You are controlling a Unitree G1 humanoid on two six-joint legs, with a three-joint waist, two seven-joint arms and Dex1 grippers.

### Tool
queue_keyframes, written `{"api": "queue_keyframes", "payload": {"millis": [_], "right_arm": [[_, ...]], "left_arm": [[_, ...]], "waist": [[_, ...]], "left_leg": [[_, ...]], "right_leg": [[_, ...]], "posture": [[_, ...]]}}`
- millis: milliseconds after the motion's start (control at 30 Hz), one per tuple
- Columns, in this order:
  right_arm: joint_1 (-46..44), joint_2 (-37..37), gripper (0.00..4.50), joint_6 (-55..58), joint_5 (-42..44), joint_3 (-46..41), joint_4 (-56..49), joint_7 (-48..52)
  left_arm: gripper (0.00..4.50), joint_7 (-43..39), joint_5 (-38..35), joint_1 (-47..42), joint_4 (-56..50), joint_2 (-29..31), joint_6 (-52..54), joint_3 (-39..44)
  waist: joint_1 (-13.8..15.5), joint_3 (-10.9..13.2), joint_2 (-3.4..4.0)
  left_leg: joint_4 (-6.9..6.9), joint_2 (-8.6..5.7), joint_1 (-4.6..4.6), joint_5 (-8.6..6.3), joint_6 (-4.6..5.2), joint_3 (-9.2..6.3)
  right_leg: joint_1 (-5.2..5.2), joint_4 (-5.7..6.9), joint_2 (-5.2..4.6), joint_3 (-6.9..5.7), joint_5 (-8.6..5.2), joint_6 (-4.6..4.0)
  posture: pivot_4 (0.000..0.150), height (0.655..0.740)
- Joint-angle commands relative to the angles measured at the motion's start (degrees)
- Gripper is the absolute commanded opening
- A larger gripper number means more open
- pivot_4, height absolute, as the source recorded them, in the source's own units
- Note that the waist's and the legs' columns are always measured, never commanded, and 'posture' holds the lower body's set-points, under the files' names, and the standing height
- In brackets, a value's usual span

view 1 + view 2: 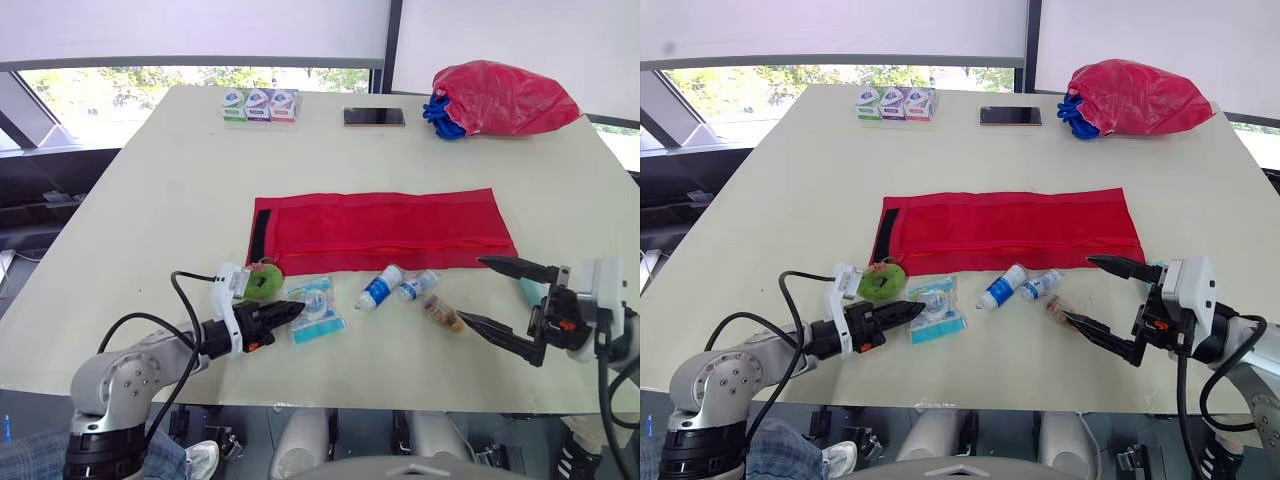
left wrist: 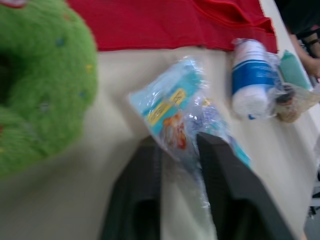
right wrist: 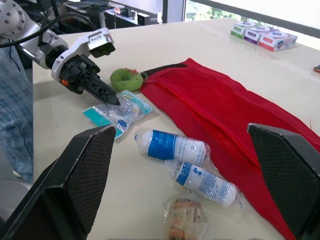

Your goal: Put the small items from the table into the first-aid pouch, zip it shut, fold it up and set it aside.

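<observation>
First-aid pouch (image 1: 380, 230) of red mesh cloth lies unrolled and flat, a long rectangle in the middle of the pale table (image 1: 150, 200), with a black strip (image 1: 260, 235) at its left end; just in front of it lie one fuzzy green ring (image 1: 264, 280), one crinkly clear packet (image 1: 318, 312), two white wrapped rolls (image 1: 380, 288) with blue labels and one small brownish bundle (image 1: 440, 314); left gripper (image 1: 296, 311) pinches the packet's edge; right gripper (image 1: 470, 290) gapes wide beside the bundle.
</observation>
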Motion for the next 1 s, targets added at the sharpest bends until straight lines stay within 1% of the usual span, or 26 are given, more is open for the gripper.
{"api": "queue_keyframes", "payload": {"millis": [33,133,233,367,433,533,600,667,767,833,900,1000], "right_arm": [[0.5,0.1,4.5,-2.1,-1.0,-0.5,-0.2,0.6],[0.3,0.5,4.5,-2.0,-0.9,-0.1,-0.3,0.4],[-0.1,1.4,4.5,0.0,0.9,1.2,-1.4,-1.6],[-3.5,3.6,4.5,9.2,6.4,5.9,-5.8,-12.1],[-6.2,5.1,4.5,12.4,9.3,7.8,-6.8,-16.5],[-11.2,6.3,4.5,19.4,12.7,10.8,-7.3,-24.8],[-15.0,7.7,4.5,24.1,16.6,12.7,-7.2,-30.9],[-18.2,7.8,4.5,29.1,21.6,13.9,-6.8,-36.3],[-25.6,8.0,4.5,35.0,36.5,15.1,-2.0,-48.2],[-30.3,8.0,4.5,35.5,46.1,16.4,0.3,-54.9],[-34.3,6.1,4.5,35.4,55.4,18.5,2.7,-61.8],[-38.3,5.0,4.5,33.8,62.7,21.2,5.4,-70.3]], "left_arm": [[0.04,-0.4,0.9,0.3,0.2,0.4,-0.3,-1.1],[0.04,-0.8,0.6,0.0,0.3,0.3,-0.9,-0.5],[0.04,-1.3,-1.2,-0.4,-0.3,-0.1,-1.1,1.1],[0.04,-1.4,-6.0,-3.8,-3.2,-1.2,-1.8,3.2],[0.04,-0.2,-6.2,-6.2,-3.9,-2.1,-2.5,2.5],[0.04,3.8,-7.2,-11.2,-4.8,-5.2,-3.2,1.3],[0.04,6.0,-7.1,-14.2,-5.5,-7.5,-3.8,-0.2],[0.04,5.6,-6.8,-15.6,-6.7,-7.7,-4.2,-2.0],[0.04,4.1,-4.8,-18.5,-7.1,-7.4,-5.6,-5.5],[0.04,3.9,-4.0,-20.3,-6.4,-7.7,-6.5,-7.2],[0.04,3.5,-3.3,-21.5,-6.1,-8.2,-7.5,-8.6],[0.04,3.5,-3.4,-22.7,-6.2,-9.2,-8.4,-9.8]], "waist": [[0.0,0.0,0.0],[0.0,0.0,0.0],[0.0,0.0,0.0],[-0.1,0.1,-0.1],[0.0,0.1,-0.11],[0.0,0.1,-0.14],[0.0,0.1,-0.22],[-0.1,0.1,-0.23],[-0.4,0.1,-0.25],[-0.3,0.2,-0.25],[-0.3,0.2,-0.25],[-0.1,0.2,-0.28]], "left_leg": [[0.0,-0.01,0.0,0.0,0.0,0.0],[0.0,-0.01,0.0,0.0,0.0,0.01],[0.0,0.0,0.01,0.0,0.0,-0.01],[0.0,0.04,-0.06,0.0,-0.01,-0.02],[0.0,0.04,-0.05,0.01,-0.02,-0.03],[0.0,0.01,-0.08,0.03,-0.05,-0.05],[0.01,-0.04,-0.12,0.03,-0.05,-0.05],[0.01,-0.06,-0.13,0.03,-0.05,-0.09],[0.0,-0.06,-0.17,0.03,-0.05,-0.07],[0.0,-0.07,-0.13,0.04,-0.05,-0.04],[0.0,-0.08,-0.12,0.04,-0.05,-0.07],[0.0,-0.09,-0.18,0.03,-0.03,-0.11]], "right_leg": [[0.0,0.0,0.0,0.0,0.0,0.0],[0.0,0.0,-0.01,0.01,0.0,0.0],[0.0,0.0,0.0,0.0,0.0,0.01],[-0.08,0.01,-0.01,0.0,0.01,-0.01],[-0.09,0.01,-0.01,-0.01,0.01,-0.02],[-0.08,0.0,-0.02,-0.02,0.03,-0.05],[-0.09,-0.01,-0.04,0.0,0.04,-0.06],[-0.09,-0.01,-0.03,-0.01,0.04,-0.08],[-0.12,-0.02,-0.02,0.01,0.04,-0.09],[-0.11,-0.01,-0.01,0.03,0.07,-0.12],[-0.1,-0.01,0.01,0.0,0.08,-0.14],[-0.1,-0.04,0.01,-0.02,0.07,-0.14]], "posture": [[0.15,0.74],[0.15,0.74],[0.15,0.74],[0.15,0.74],[0.15,0.74],[0.15,0.74],[0.15,0.74],[0.15,0.74],[0.15,0.74],[0.15,0.74],[0.15,0.74],[0.15,0.74]]}}
